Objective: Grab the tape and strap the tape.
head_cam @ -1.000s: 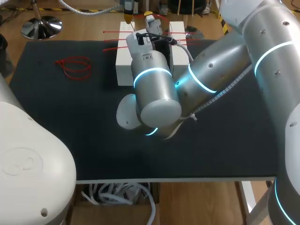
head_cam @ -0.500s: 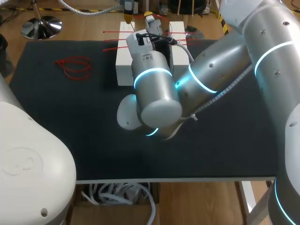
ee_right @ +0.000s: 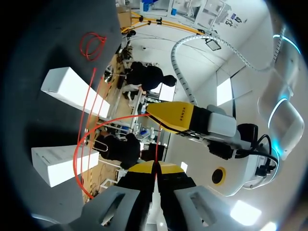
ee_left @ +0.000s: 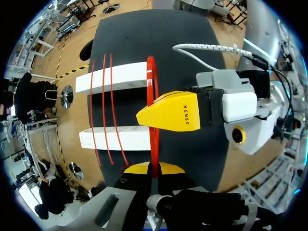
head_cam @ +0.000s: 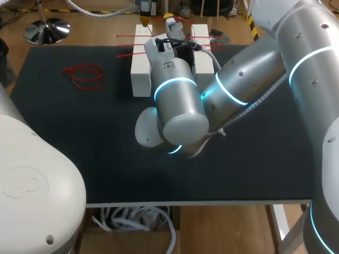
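Note:
Several red straps lie across two white blocks at the mat's far edge. In the left wrist view my left gripper is shut on one red strap, which runs ahead over both blocks. My right arm's yellow finger lies across that strap. In the right wrist view my right gripper is shut on a red strap that curves off in a loop toward the blocks. My left arm's yellow finger sits just ahead. In the head view my left gripper's yellow fingertip shows just left of my right gripper.
A loose bundle of red straps lies on the black mat to the left of the blocks. My right arm's forearm and elbow stretch over the mat's middle. The mat's far edge runs just behind the blocks.
My right arm's wrist and elbow have shifted slightly to the right. Both grippers stay shut on the strap, and the blocks and loose straps lie as before.

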Controlling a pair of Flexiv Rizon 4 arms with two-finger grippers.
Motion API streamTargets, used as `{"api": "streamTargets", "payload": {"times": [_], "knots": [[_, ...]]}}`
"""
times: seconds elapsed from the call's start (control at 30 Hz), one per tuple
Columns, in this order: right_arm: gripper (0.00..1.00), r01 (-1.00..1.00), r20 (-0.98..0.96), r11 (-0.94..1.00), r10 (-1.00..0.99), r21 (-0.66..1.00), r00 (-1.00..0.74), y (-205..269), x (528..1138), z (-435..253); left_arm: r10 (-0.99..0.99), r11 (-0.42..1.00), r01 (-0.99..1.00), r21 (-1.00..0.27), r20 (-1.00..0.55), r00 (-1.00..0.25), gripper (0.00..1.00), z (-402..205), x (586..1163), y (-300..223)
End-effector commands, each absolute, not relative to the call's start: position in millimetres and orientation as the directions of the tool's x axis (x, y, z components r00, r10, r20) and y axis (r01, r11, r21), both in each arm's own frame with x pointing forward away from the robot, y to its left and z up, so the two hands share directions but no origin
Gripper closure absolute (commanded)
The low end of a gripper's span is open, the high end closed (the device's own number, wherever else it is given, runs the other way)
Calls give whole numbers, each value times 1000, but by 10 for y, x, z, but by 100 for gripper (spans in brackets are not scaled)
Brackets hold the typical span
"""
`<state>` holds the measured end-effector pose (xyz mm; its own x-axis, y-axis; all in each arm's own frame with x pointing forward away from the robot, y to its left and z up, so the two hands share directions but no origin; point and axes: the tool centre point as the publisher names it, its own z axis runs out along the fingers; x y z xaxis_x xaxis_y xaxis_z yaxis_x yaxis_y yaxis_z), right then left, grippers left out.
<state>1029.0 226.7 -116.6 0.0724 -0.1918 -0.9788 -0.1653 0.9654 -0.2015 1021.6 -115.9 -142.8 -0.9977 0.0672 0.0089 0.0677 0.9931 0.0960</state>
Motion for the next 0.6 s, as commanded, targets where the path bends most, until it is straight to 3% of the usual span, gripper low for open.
{"api": "streamTargets", "payload": {"times": [0.03, 0.6], "knots": [[100, -163, -978, 965, -194, -204, 72, 2271, 10316, -1125, 66, 993, 67, 98, 8, -998, 100, -1428, 10210, -1161], [100, -172, -980, 966, -183, -193, 73, 2297, 10331, -1132, 66, 993, 67, 98, 8, -998, 100, -1428, 10210, -1161]]}}
